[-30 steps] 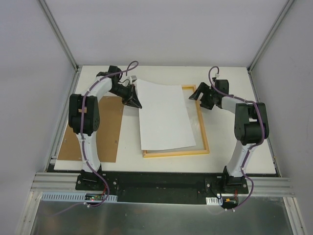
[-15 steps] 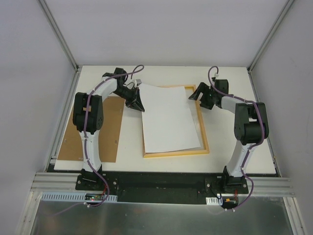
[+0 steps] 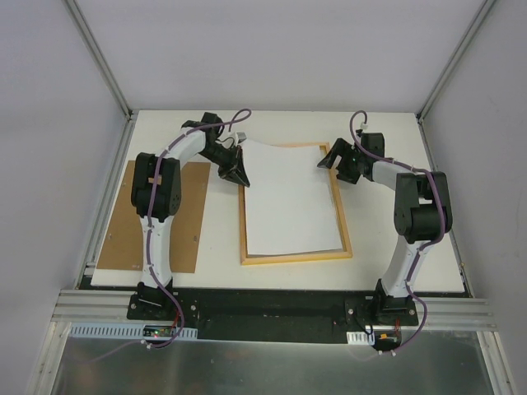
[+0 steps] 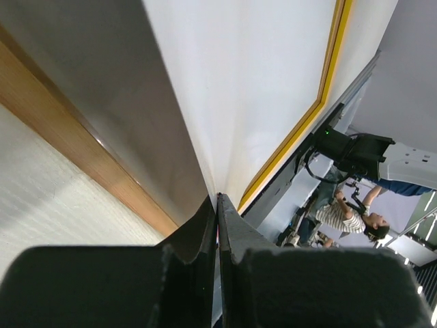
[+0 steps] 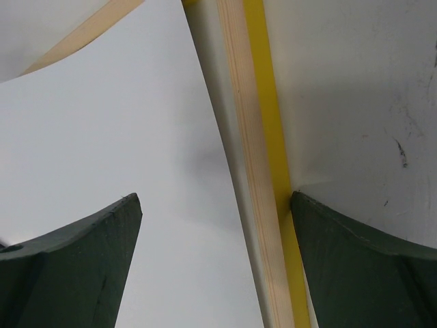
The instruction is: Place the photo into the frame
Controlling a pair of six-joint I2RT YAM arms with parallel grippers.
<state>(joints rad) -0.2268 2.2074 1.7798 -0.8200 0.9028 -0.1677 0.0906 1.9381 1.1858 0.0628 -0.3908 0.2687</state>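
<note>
The photo (image 3: pixel 292 197) shows only its blank white side and lies across the frame (image 3: pixel 347 240), whose wooden bars show on the right and along the bottom. My left gripper (image 3: pixel 241 174) is shut on the photo's far left edge, which is lifted there. In the left wrist view the sheet (image 4: pixel 259 82) runs out from the closed tips of the left gripper (image 4: pixel 218 198), with the frame's yellow edge (image 4: pixel 328 75) beyond. My right gripper (image 3: pixel 333 160) is open at the frame's far right corner. Its jaws straddle the frame bar (image 5: pixel 256 171) and the photo's edge (image 5: pixel 123 123).
A plain brown backing board (image 3: pixel 177 222) lies flat at the left, partly under the left arm. The white table (image 3: pixel 387 239) ends at metal rails on the left, right and near sides, with walls behind.
My left gripper has carried the photo to the right, so the sheet now sits more squarely over the frame. The right arm has not moved.
</note>
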